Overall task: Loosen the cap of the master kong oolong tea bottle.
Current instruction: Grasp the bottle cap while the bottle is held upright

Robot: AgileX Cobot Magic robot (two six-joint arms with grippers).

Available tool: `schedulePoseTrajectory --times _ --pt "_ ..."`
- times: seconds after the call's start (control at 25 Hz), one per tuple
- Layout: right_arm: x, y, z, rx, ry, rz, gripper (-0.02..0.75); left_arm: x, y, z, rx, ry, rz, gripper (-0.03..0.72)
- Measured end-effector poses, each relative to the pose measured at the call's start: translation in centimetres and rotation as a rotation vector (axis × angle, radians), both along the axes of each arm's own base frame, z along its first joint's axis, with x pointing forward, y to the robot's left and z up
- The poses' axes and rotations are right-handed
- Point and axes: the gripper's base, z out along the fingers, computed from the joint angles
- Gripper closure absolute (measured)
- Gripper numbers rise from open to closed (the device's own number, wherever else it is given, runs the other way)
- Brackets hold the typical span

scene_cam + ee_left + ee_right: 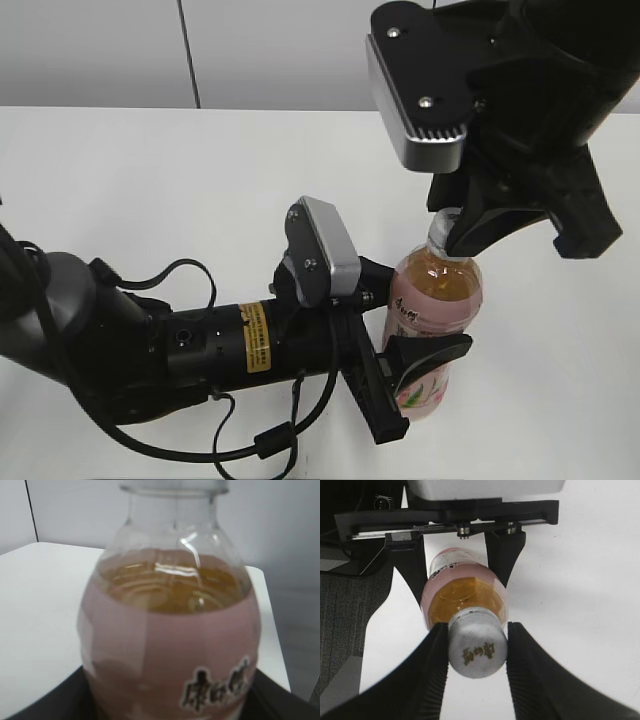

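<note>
The right end effector (pixel 476 652) comes down from above with its two ribbed fingers (pixel 427 675) closed in on either side of the cap (pixel 477 649); the left finger touches the cap, while on the right I cannot tell whether it touches or stands just off it. The cap is small, white and round, with a dark-and-gold logo on top too blurred to read. Its ribbed edge is the right place to take hold, and I judge it stiff enough to bear a firm pinch.

Below the cap, the master kong oolong tea bottle (pixel 434 322) stands upright on the white counter (pixel 150 190). The left end effector (pixel 405 345) has hold of it low on the body, its dark fingers clamped across the pink label from the side.

The bottle is nearly full of amber tea, so it should be fairly heavy. The thin clear plastic will likely dent under a hard squeeze, and the glossy label sleeve may slip when the cap is twisted; the lower grip needs to resist that turning.

On the label, black Chinese characters run along the pink band, the first reading like 康; the rest is too soft to make out. Green leaves show near the bottle's base.
</note>
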Motion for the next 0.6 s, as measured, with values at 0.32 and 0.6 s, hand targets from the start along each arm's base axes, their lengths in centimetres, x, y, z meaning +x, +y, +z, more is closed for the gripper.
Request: schedulePoseTrajectory --times 0.32,0.6 --pt "0.02 -0.01 0.00 0.000 0.000 -0.011 0.441 0.01 0.00 0.00 0.000 0.000 0.001 0.293" --pt "0.15 -0.19 -0.02 -0.002 0.017 -0.152 0.286 0.00 0.00 0.00 0.000 0.001 0.000 0.293"
